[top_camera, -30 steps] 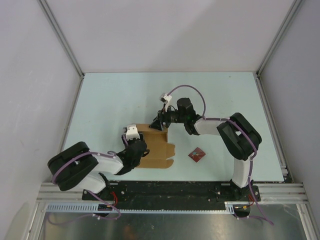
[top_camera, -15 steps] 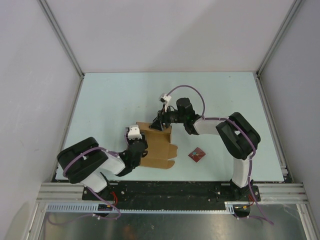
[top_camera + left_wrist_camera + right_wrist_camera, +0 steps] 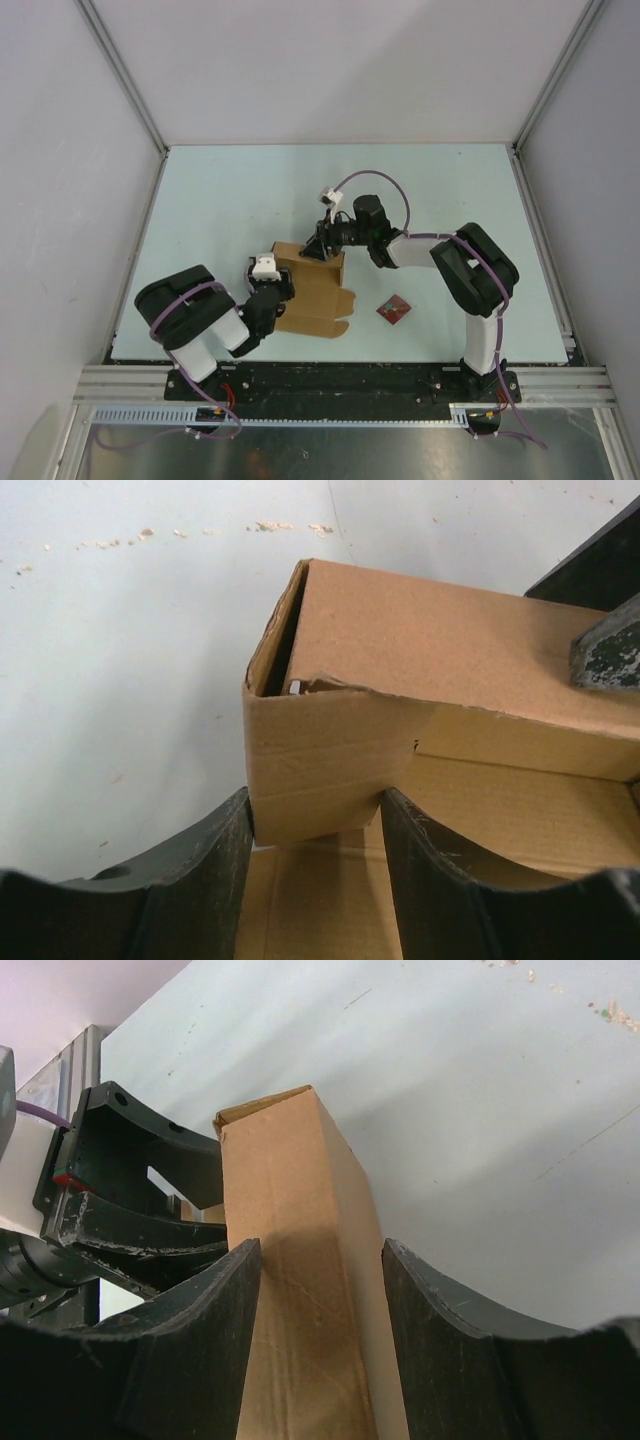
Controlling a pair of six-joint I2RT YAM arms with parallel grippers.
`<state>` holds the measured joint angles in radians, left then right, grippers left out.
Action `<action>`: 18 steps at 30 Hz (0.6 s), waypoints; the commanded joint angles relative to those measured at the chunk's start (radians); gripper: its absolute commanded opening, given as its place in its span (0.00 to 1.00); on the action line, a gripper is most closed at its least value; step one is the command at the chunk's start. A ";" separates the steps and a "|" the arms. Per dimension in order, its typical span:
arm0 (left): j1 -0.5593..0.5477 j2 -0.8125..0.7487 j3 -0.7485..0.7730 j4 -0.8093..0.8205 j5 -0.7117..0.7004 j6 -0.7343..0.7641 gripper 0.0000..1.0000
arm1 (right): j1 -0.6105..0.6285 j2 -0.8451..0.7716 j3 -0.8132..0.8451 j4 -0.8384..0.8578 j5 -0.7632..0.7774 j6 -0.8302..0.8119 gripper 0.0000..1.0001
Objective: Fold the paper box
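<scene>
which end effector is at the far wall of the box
The right end effector, fingers around the upright far wall of the paper box; the left end effector holds the left end flap instead.

No writing, label, brand, number or sign is legible anywhere; the paper box (image 3: pixel 400 650) shows plain brown card.
</scene>
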<state>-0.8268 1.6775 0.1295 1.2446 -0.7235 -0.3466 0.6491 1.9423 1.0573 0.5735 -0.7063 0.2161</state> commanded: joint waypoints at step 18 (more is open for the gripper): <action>0.045 0.113 -0.028 0.352 0.157 0.087 0.36 | -0.016 0.032 0.033 0.035 -0.045 0.011 0.55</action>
<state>-0.7887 1.7676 0.1127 1.3647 -0.6239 -0.2977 0.6392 1.9564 1.0588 0.5800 -0.7357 0.2245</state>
